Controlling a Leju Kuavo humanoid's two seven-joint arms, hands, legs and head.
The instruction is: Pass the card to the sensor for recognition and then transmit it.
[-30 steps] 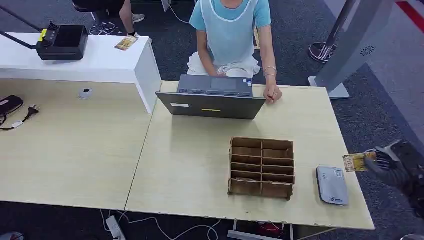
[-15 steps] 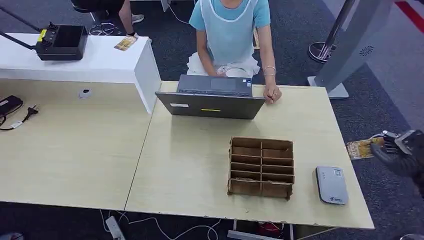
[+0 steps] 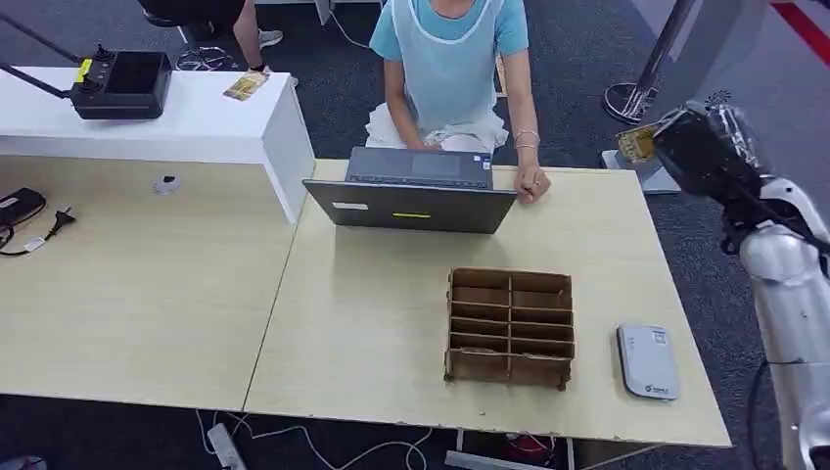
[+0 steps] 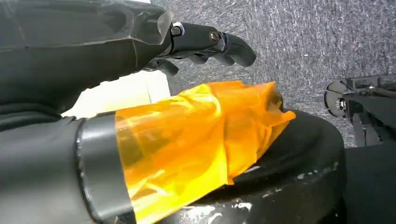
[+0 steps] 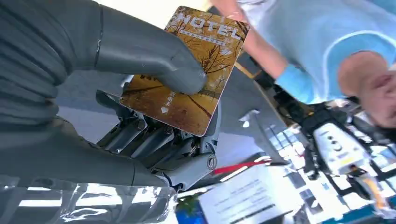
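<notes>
1. Right hand (image 3: 700,147) raised high beside the far right corner of the desk (image 3: 391,313), thumb pressing a hotel key card (image 5: 187,79) flat against the fingers (image 5: 149,140) beneath.
2. Card visible in the head view as a small yellow edge (image 3: 636,142) jutting from the hand toward the person (image 3: 450,59) seated behind the laptop (image 3: 411,196).
3. Card reader (image 3: 648,362) lying flat on the near right of the desk, just beside the wooden compartment box (image 3: 511,328) and well apart from the raised card.
4. Left hand (image 4: 187,42) hanging low over carpet, fingers curled loosely with nothing seen in them; cannot tell more of its state.
5. Judged stage: card in hand, with recognition at the reader unconfirmed from these views.
6. Risk: hold rests on one thumb over a slick card face; a quick swing may slide the card out onto the floor.
7. Risk: card well above and beyond the reader; handing over without a pass across the sensor would skip recognition.
8. Risk: an arm sweep across the desk could strike the laptop lid or the person's hand (image 3: 533,183) resting beside it.
</notes>
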